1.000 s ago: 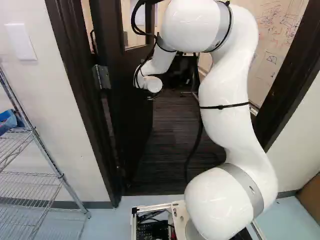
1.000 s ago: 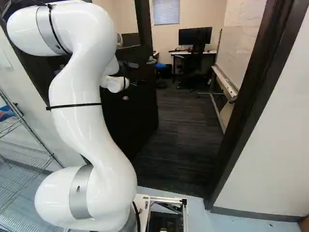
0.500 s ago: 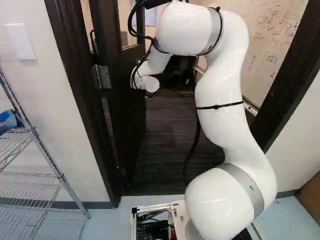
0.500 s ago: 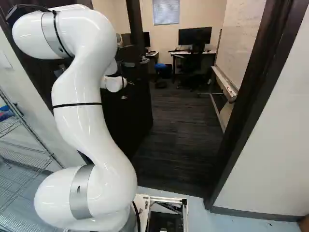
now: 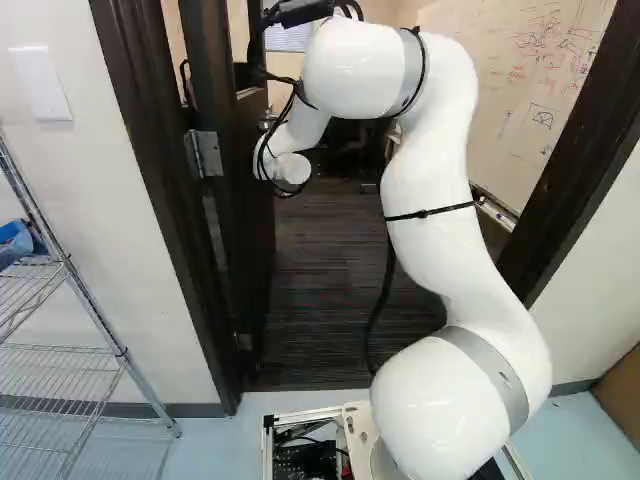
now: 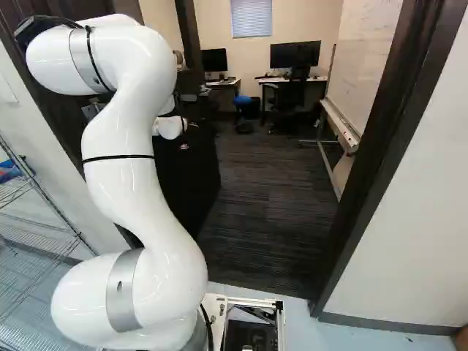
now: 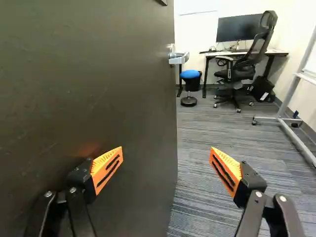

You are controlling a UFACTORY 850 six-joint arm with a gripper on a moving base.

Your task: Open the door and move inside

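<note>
My two fingers are spread wide apart with nothing between them, and one orange pad (image 7: pixel 109 168) of my gripper (image 7: pixel 167 152) is near the big dark door (image 5: pixel 248 240), but I can't tell if they touch. The door is open, left of the middle in the left base view, and its shiny handle (image 7: pixel 178 58) is ahead of me. A black chair (image 6: pixel 291 93) is near a desk (image 6: pixel 276 80) at the upper right of the right base view.
</note>
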